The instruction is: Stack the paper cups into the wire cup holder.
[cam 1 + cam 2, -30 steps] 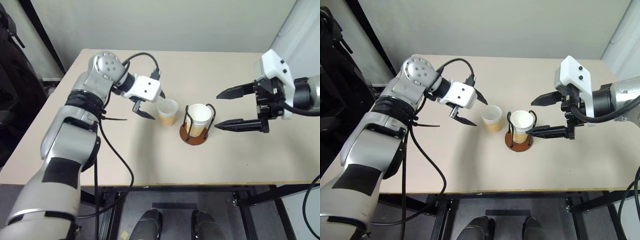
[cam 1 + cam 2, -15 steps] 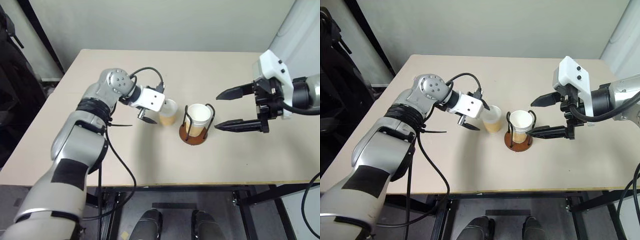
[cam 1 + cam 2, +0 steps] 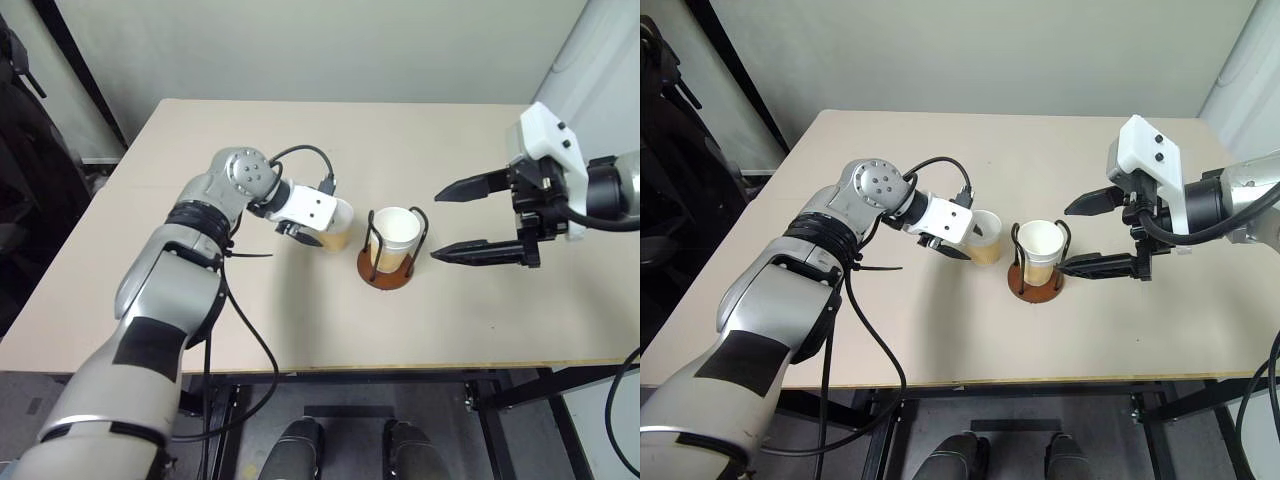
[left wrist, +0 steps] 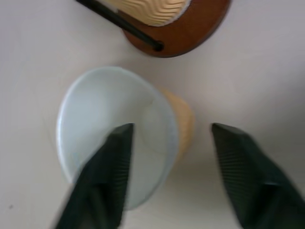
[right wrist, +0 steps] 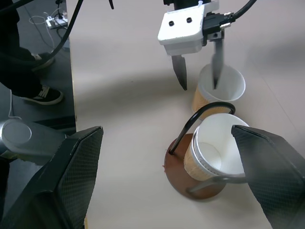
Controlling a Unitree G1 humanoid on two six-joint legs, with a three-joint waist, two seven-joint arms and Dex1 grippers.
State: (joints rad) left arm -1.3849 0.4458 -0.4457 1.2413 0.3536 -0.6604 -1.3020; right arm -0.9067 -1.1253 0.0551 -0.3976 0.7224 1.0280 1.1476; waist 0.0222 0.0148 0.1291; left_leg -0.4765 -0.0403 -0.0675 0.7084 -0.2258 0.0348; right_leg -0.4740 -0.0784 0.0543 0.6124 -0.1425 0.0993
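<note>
Left hand now down straddling loose cup wall, fingers closing.

Bright, even light (left wrist view blurred).

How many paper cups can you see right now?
2 visible: one loose cup on the table with the left gripper straddling its wall; one in the wire holder, possibly hiding another nested inside.

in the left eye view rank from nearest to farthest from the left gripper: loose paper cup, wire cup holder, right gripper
1. The loose paper cup: the left gripper has one jaw inside its rim and one outside.
2. The wire cup holder: just beyond that cup, toward the robot's right, holding a cup.
3. The right gripper: farthest, beyond the holder, jaws open.
</note>
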